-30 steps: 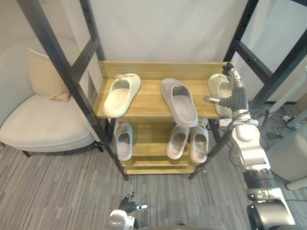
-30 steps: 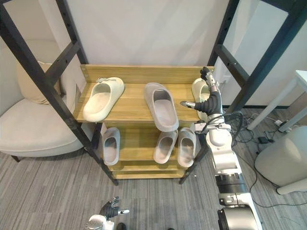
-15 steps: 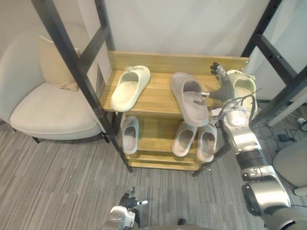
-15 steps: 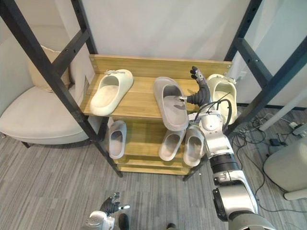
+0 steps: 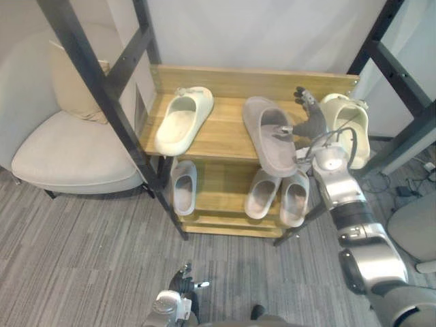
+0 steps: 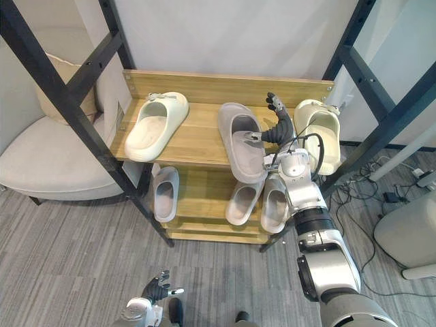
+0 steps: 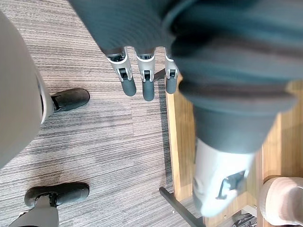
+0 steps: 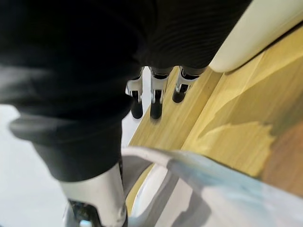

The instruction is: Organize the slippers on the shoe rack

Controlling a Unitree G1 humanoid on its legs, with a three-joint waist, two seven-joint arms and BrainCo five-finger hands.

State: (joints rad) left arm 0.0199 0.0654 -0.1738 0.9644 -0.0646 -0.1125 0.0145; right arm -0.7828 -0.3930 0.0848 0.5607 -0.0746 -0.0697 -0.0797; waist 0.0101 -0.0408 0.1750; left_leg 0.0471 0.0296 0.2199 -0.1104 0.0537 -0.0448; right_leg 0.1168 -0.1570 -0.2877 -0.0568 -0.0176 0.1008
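The wooden shoe rack [image 5: 211, 139] carries three slippers on its top shelf: a cream slipper [image 5: 180, 121] at the left, a grey slipper [image 5: 269, 134] in the middle with its heel past the front edge, and a second cream slipper [image 5: 346, 126] at the right end. On the lower shelf lie one grey slipper [image 5: 182, 187] and a grey pair [image 5: 278, 195]. My right hand [image 5: 308, 119] stands open between the middle grey slipper and the right cream one, its thumb [image 6: 253, 136] over the grey slipper's foot opening. My left hand [image 5: 184, 281] hangs open low over the floor.
A beige armchair [image 5: 61, 150] with a cushion [image 5: 71, 88] stands left of the rack. Slanted black metal beams [image 5: 102, 95] cross in front of the rack's left side, others [image 5: 402, 129] its right side. A grey rounded object [image 5: 415, 225] sits at the right. Striped grey carpet [image 5: 82, 259] lies in front.
The camera has shifted. My right hand has moved left, from the right cream slipper to the middle grey slipper, and its thumb now is over that slipper's foot opening.
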